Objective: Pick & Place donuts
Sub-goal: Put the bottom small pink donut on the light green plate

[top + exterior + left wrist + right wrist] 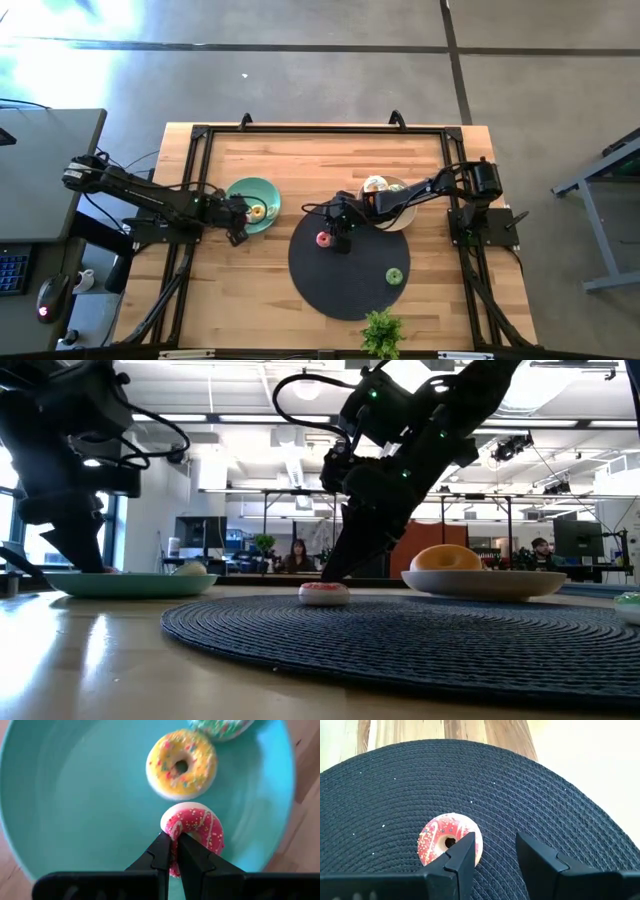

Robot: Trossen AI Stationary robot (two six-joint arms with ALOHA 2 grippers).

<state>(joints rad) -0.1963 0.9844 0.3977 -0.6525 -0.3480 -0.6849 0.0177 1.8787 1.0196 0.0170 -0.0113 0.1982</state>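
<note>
**Left claw grips a pink donut; right claw part open beside another**

Your left claw (170, 851) is pinched tight on the rim of a pink donut (196, 827) over the teal plate (65, 795), where a yellow donut (181, 764) lies. Your right claw (495, 852) stands part open on the dark mat (530, 785), one finger touching the pink sprinkled donut (441, 844). A green donut (394, 275) sits well apart on the mat, on the bench (250, 290).
</note>
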